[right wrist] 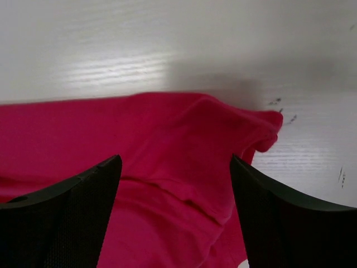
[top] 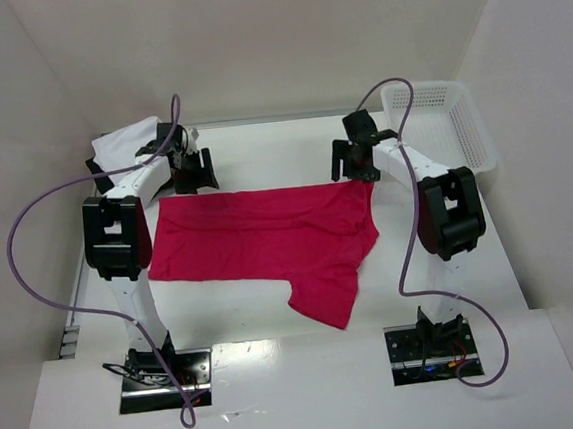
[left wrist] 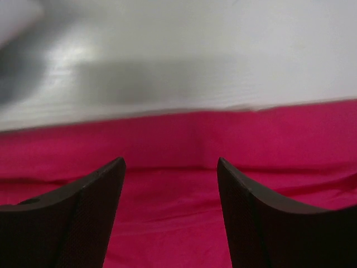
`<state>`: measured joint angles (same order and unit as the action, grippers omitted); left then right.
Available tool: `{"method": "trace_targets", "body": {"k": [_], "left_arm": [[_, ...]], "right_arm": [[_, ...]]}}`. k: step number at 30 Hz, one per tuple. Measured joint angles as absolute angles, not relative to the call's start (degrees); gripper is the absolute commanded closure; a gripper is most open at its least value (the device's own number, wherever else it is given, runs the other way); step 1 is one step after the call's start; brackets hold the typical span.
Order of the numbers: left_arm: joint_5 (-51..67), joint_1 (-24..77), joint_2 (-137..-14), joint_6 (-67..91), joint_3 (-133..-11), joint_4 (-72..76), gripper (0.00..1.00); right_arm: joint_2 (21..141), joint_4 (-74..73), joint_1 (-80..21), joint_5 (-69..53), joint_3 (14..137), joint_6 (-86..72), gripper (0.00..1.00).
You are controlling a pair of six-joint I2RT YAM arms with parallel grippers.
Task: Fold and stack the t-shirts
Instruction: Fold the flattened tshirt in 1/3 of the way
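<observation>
- A crumpled white cloth t-shirt (top: 120, 146) lies at the far left corner of the white surface (top: 275, 316), just behind the left arm (top: 118, 234).
- The left jaws are released, spread wide with nothing between them. They sit over the far left edge of a bright crimson red cloth t-shirt (top: 269, 238). The wrist view shows red cloth under both tips and bare surface beyond. Whether the tips touch the cloth cannot be told.
- That red shirt lies spread flat across the middle of the surface, between the two arms. Its far edge runs straight from one pair of jaws to the other, and one sleeve juts toward the near edge, right of centre.
- The right jaws are released too — wide apart and empty — over the shirt's far right corner, where the cloth bunches into a small raised fold.
- A white plastic mesh basket (top: 440, 131) sits at the far right, beside the right arm (top: 452, 210), apart from the red shirt.
</observation>
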<state>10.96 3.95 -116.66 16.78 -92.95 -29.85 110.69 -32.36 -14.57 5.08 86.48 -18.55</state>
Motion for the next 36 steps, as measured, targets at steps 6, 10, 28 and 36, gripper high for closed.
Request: {"method": "trace_targets", "body": {"k": [6, 10, 28, 36], "left_arm": [[6.44, 3.33, -116.27, 16.45, -87.18, -32.56, 0.26], [3.60, 2.42, -116.01, 16.58, -84.07, -32.40, 0.36], [1.15, -0.56, -116.01, 16.58, -83.18, -31.94, 0.94], [1.87, -0.08, -121.10, 16.71, -90.72, -33.08, 0.99]], "right_arm": [[111.44, -34.46, -14.57, 7.75, 82.81, -18.59, 0.16], [112.33, -34.33, -14.57, 9.15, 82.81, -18.68, 0.31], [119.50, -34.04, -14.59, 8.27, 86.83, -18.79, 1.00], [125.49, -34.57, -13.32, 9.82, 96.14, -18.79, 1.00]]}}
